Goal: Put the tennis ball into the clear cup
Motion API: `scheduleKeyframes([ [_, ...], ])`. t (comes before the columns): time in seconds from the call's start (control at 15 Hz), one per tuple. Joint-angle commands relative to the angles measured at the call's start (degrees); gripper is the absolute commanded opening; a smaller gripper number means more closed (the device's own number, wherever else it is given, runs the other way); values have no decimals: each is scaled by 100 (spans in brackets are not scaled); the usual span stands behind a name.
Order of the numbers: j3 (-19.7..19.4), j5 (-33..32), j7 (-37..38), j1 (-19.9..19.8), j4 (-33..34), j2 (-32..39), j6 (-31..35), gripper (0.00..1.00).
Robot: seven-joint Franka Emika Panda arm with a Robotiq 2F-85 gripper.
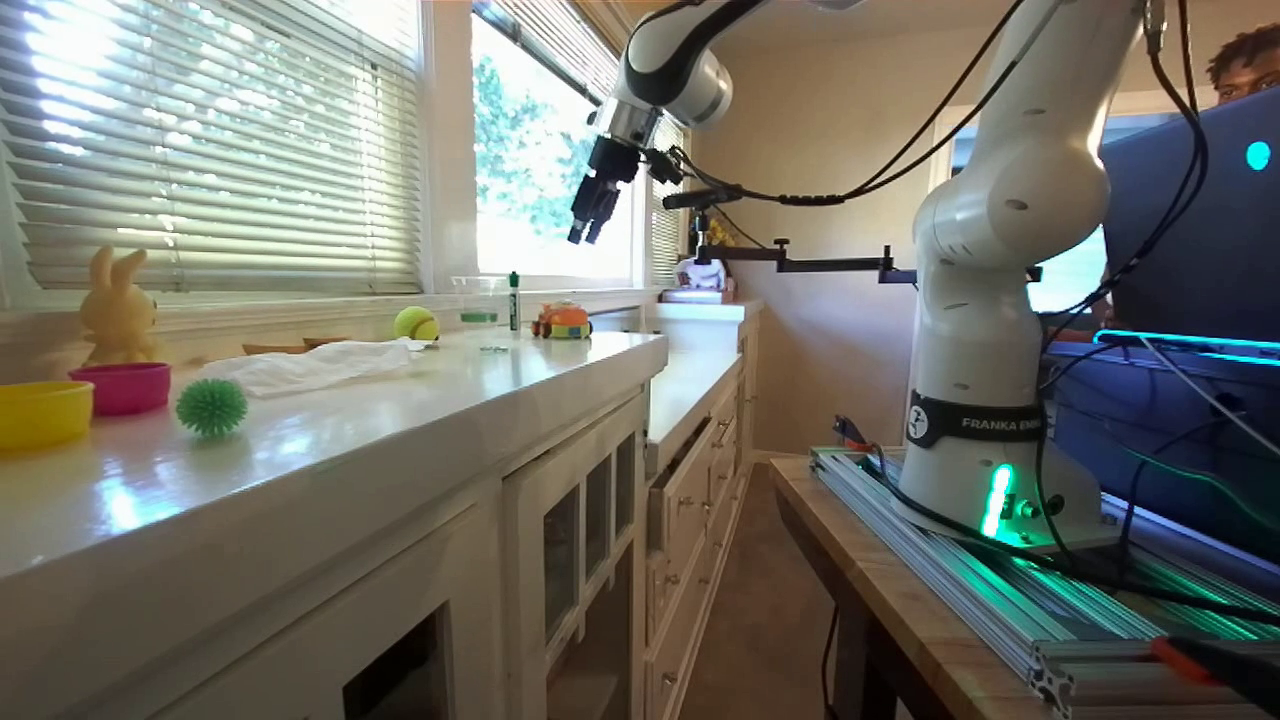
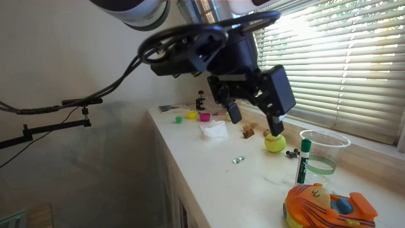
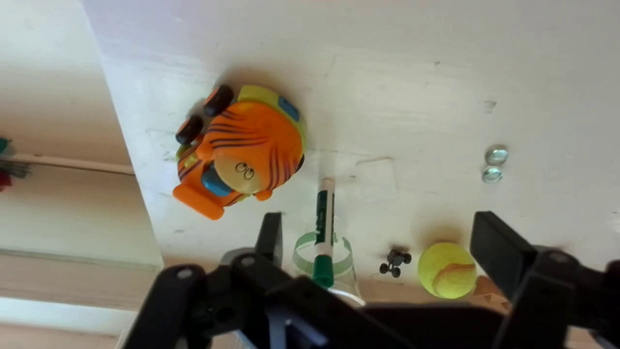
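The yellow-green tennis ball rests on the white counter. It also shows in an exterior view and, near the right finger, in the wrist view. The clear cup, with a green band near its base, stands upright by the window ledge. It is faint in an exterior view and partly hidden by the marker and gripper in the wrist view. My gripper is open and empty, well above the counter. Its fingers are wide apart in an exterior view and the wrist view.
A green marker stands upright beside the cup. An orange toy car sits nearby. A small dark toy lies between cup and ball. Glass beads, a white cloth, a green spiky ball and bowls lie farther along.
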Motion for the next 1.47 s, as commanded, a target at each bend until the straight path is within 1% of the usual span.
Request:
scheduleKeyframes([
  [0.0, -23, 166, -222, 77, 628, 580, 190, 100],
  [0.2, 39, 387, -363, 184, 1003, 919, 214, 100],
  [0.47, 217, 727, -621, 275, 1332, 1242, 137, 100],
  [0.53, 284, 782, -624, 274, 1409, 1359, 138, 100],
  [0.6, 357, 681, -428, 223, 1503, 1461, 62, 100],
  [0.67, 398, 501, -366, 149, 1190, 1185, 161, 100],
  [0.8, 456, 497, -358, 130, 1223, 1271, 160, 100],
  [1.27, 453, 488, -350, 105, 1223, 1263, 158, 100],
  [1.4, 437, 660, -488, 111, 1214, 1240, 128, 100],
])
